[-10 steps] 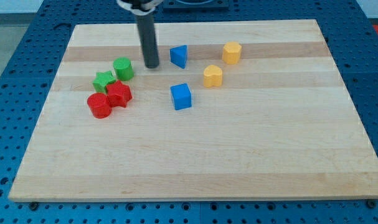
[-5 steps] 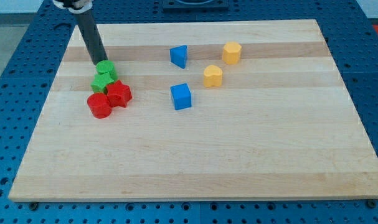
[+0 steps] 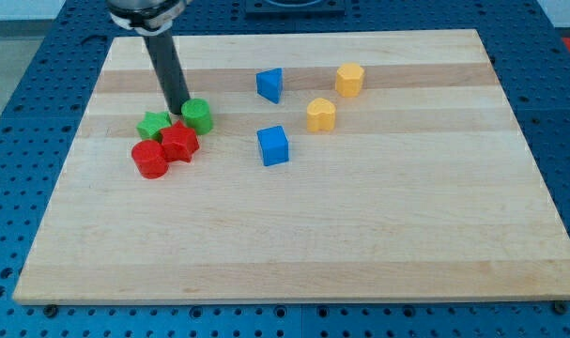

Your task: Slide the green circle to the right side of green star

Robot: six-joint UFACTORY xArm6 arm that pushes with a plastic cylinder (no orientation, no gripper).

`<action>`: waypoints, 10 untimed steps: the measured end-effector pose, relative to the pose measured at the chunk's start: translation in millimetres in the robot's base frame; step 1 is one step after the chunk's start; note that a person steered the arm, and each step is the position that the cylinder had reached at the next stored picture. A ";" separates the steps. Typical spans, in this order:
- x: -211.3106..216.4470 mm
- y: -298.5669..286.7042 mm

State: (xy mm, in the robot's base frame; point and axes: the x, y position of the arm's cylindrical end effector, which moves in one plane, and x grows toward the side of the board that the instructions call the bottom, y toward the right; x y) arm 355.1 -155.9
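Note:
The green circle (image 3: 198, 115) sits on the wooden board (image 3: 294, 235) toward the view's upper left. The green star (image 3: 154, 124) lies to its left, with a small gap between them. My tip (image 3: 178, 112) stands in that gap, against the green circle's upper left side and just right of and above the star. The dark rod rises from it toward the view's top.
A red star (image 3: 180, 143) and a red circle (image 3: 149, 160) sit just below the green blocks, touching each other. A blue triangle (image 3: 270, 84), a blue cube (image 3: 274, 145) and two yellow blocks (image 3: 321, 115) (image 3: 349, 80) lie to the right.
My tip first swung left across the top of the green blocks, then came back right. The green circle went from above the star to the star's right side.

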 end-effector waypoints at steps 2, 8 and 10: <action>-2.8 11.4; 15.6 1.0; 3.6 25.2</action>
